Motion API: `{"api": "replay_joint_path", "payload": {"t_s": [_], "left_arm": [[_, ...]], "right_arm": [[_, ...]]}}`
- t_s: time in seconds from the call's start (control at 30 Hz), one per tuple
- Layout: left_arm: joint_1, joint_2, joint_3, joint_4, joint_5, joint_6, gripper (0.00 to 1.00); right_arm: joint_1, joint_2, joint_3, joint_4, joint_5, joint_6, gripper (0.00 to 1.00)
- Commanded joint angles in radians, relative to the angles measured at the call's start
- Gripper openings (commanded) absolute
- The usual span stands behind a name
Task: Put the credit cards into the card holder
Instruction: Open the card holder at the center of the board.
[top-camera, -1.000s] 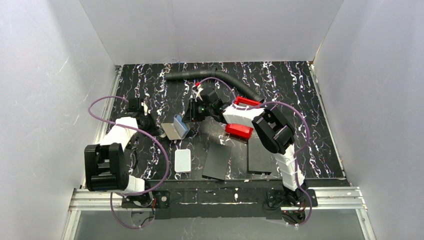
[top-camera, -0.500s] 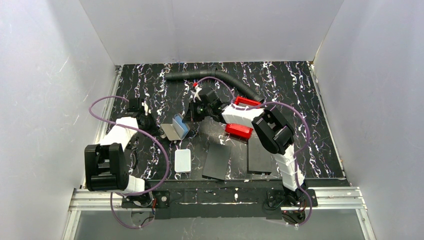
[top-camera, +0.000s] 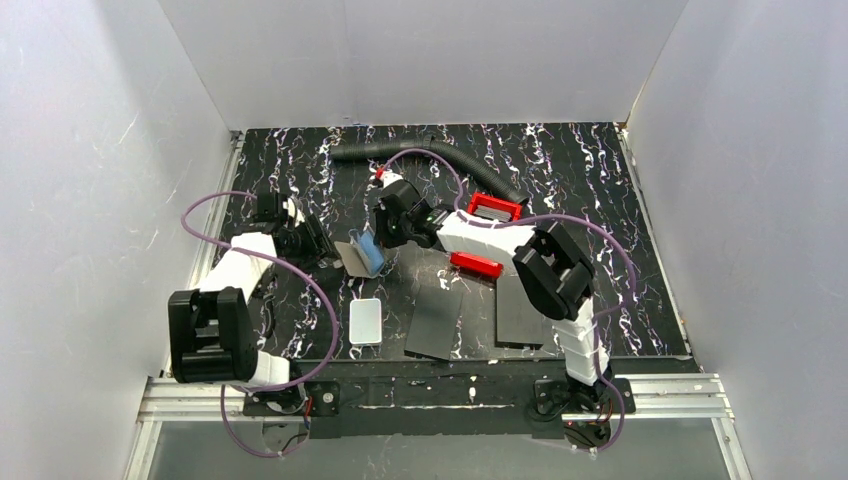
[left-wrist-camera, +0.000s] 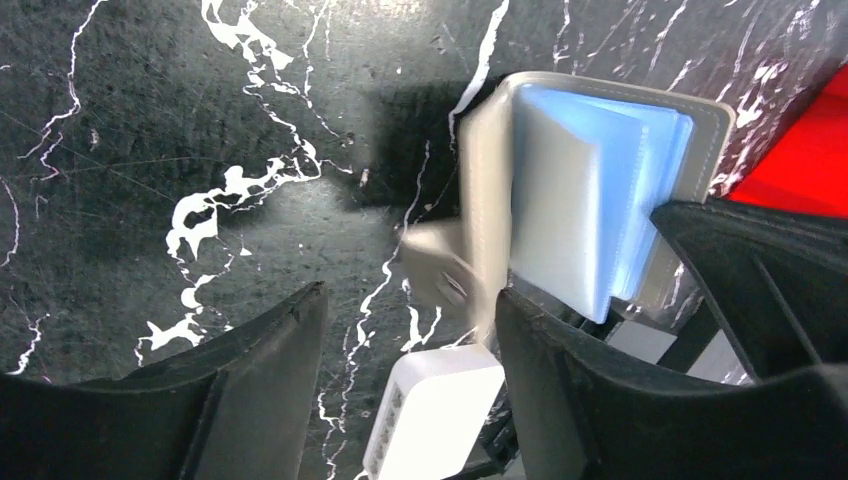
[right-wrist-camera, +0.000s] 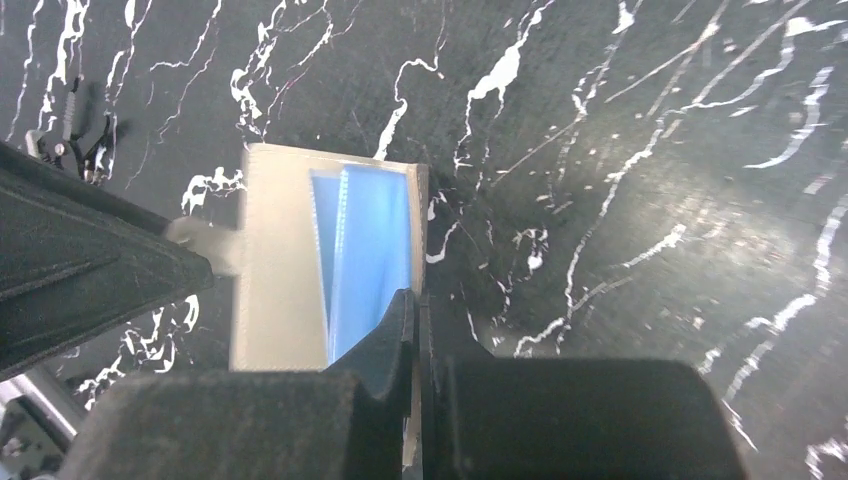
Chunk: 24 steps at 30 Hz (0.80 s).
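You've got one card holder (top-camera: 360, 256) standing open, around 9 o'clock from the worktop's (top-camera: 620, 230) middle, blue-silver inner faces showing. Your right hand (right-wrist-camera: 416, 312), at the holder's 2 o'clock, is clenched on one cover's edge. Your left hand (left-wrist-camera: 405, 300), at 9 o'clock, is released, fingers apart, gripping nothing. Also there: one white box (top-camera: 366, 321) at the holder's 6 o'clock, two black panels (top-camera: 436, 320) (top-camera: 520, 310), one red plastic tray (top-camera: 494, 207) (top-camera: 476, 264).
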Motion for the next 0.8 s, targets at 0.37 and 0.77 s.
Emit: {"api": "replay_joint_path", "payload": {"t_s": [0.37,0.77], "left_arm": [[-0.008,-0.183,-0.036,0.08,0.18,-0.064,0.84],[-0.098,-0.128,-0.006,0.23,0.34,-0.142,0.43]], "right_arm": [[0.023,-0.109,0.006,-0.055,0.197,-0.052,0.01],[-0.011,-0.11,-0.098,0.046,0.093,0.047,0.01]]}}
